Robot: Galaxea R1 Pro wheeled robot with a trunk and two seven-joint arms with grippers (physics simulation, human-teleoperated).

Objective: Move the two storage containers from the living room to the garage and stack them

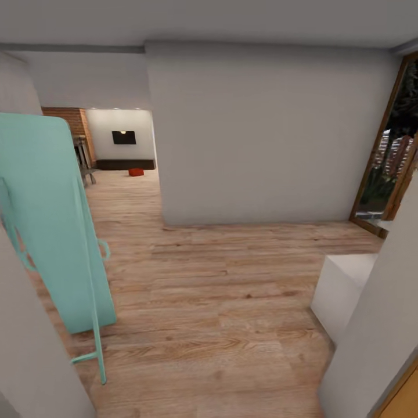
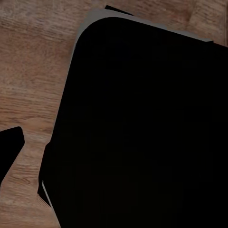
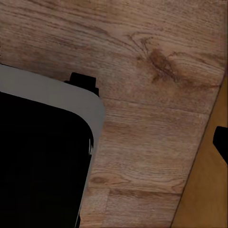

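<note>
An orange-red storage container [image 1: 136, 172] sits far off on the light wood floor of the living room [image 1: 119, 151], below a black wall TV [image 1: 123, 137] and seen through the hallway opening. In the left wrist view, one dark fingertip [image 2: 10, 145] juts in over the planks beside my black base [image 2: 142, 133]. The right wrist view has a dark fingertip [image 3: 221, 142] at the picture's edge, over a plain yellow-brown surface away from the grey-rimmed base [image 3: 38, 156]. Nothing shows between the fingers. The garage is out of view.
A tall teal folding board [image 1: 55, 226] leans at the left of the hallway. A pale grey wall block [image 1: 267, 133] stands ahead. A white box [image 1: 342, 290] and a wood-framed glass door [image 1: 386, 157] are at the right. Red brick [image 1: 72, 119] shows far left.
</note>
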